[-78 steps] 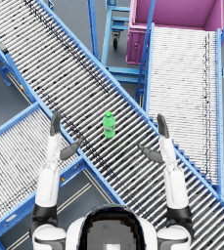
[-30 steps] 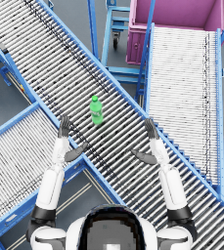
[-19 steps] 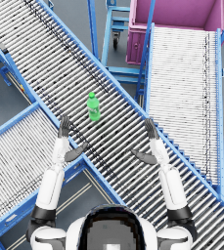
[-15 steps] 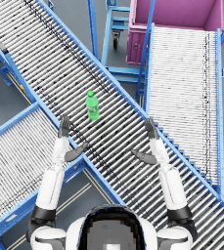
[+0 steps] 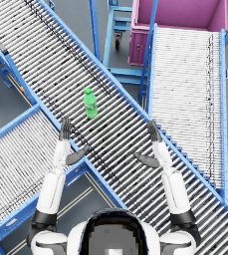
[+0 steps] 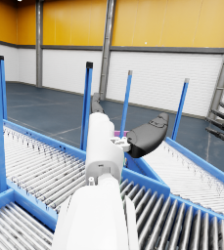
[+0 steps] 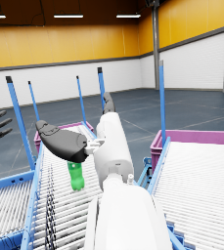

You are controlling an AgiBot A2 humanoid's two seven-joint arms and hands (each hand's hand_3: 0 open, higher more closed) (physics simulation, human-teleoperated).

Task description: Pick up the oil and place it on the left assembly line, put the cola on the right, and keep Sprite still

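Observation:
A green Sprite bottle (image 5: 90,103) stands upright on the long diagonal roller conveyor (image 5: 120,144), beyond and between my two hands. My left hand (image 5: 68,145) is open above the conveyor's near-left edge, fingers spread, holding nothing. Over the conveyor's right part, my right hand (image 5: 150,148) is open too, apart from the bottle. The right wrist view shows the bottle (image 7: 75,176) past the right hand (image 7: 72,141). In the left wrist view the left hand (image 6: 145,137) is empty. I see no oil and no cola.
A left roller line (image 5: 16,159) lies below the left hand, and a right roller line (image 5: 185,89) runs up to a pink bin (image 5: 185,15). Blue rails and posts border every line. A blue frame (image 5: 118,30) stands at the back.
The green bottle has travelled along the conveyor, away from me toward the upper left. Both hands drew slightly inward 2.6 s ago and have stayed still since.

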